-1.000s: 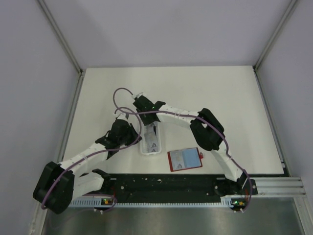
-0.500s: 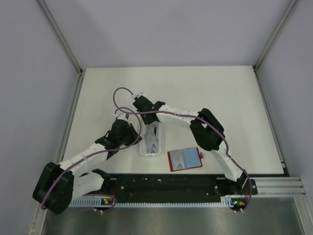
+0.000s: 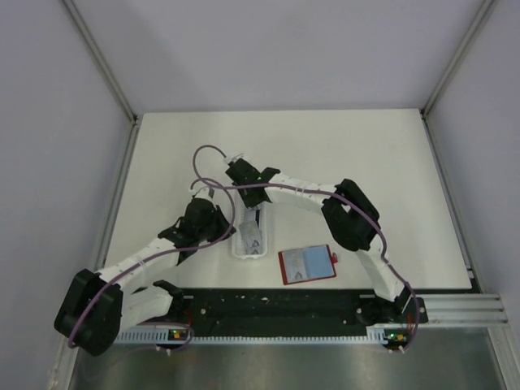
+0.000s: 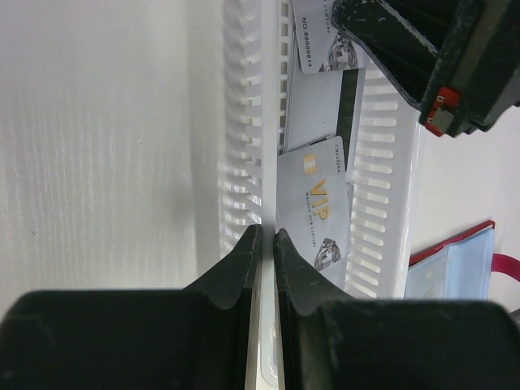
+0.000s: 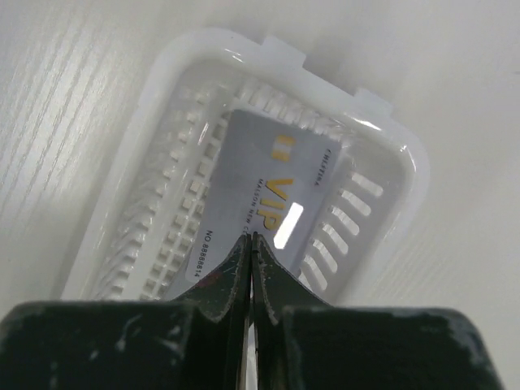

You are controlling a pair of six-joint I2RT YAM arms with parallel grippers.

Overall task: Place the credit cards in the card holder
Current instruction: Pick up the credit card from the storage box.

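Observation:
The white slotted tray (image 3: 250, 253) holds several grey credit cards. My right gripper (image 5: 250, 237) is shut just over one grey VIP card (image 5: 268, 191) at the tray's far end (image 5: 357, 106). My left gripper (image 4: 266, 236) is shut on the tray's left wall (image 4: 268, 122). Another VIP card (image 4: 315, 210) lies in the tray beside it. The red card holder (image 3: 307, 264) lies open on the table right of the tray, with a card in its pale pocket. In the top view the right gripper (image 3: 253, 209) is over the tray and the left gripper (image 3: 231, 232) is at its left side.
The card holder's red edge (image 4: 455, 244) shows right of the tray in the left wrist view. The right gripper's fingers (image 4: 390, 41) hang over the tray's far part there. A black rail (image 3: 276, 305) runs along the near edge, and metal frame posts stand at the table's back corners.
The right arm has shifted slightly right and its elbow has moved right. The left arm has not moved.

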